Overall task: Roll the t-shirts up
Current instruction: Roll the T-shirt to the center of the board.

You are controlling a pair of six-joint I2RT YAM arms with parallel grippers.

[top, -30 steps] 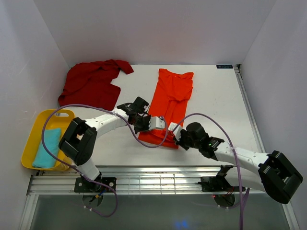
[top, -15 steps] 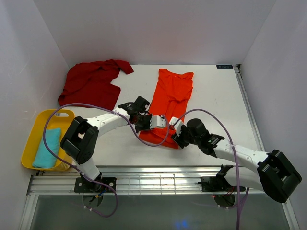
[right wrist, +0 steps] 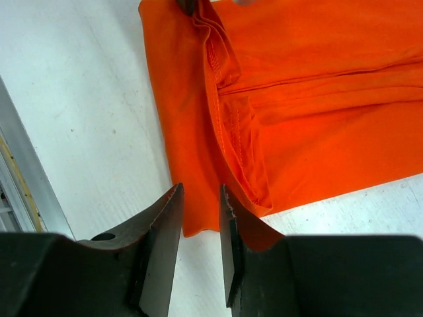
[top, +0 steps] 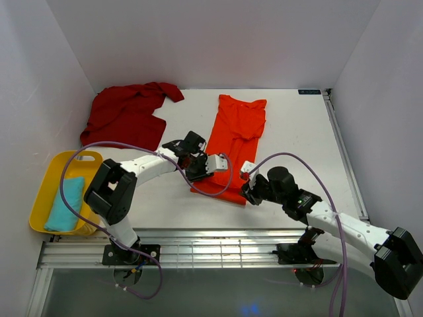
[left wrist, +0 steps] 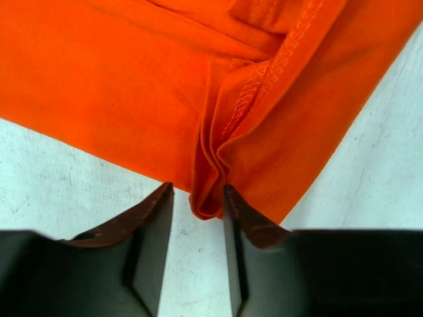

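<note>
An orange-red t-shirt [top: 234, 135] lies folded into a long strip on the middle of the table. A dark crimson t-shirt [top: 129, 115] lies crumpled at the back left. My left gripper [top: 218, 163] is at the near left corner of the orange strip. In the left wrist view its jaws [left wrist: 198, 198] stand apart, and a bunched fold of the hem [left wrist: 210, 191] lies loose between the tips. My right gripper [top: 245, 176] is at the near right corner. Its jaws [right wrist: 201, 198] are narrowly apart over the flat cloth corner [right wrist: 198, 221], not pinching it.
A yellow tub [top: 46, 181] with a teal cloth [top: 64, 205] in it sits at the near left edge. A metal rail [top: 211, 251] runs along the table's front. White walls close in the left, back and right sides.
Both grippers were shut on the orange shirt's near hem and have since opened. The right gripper has risen a little.
</note>
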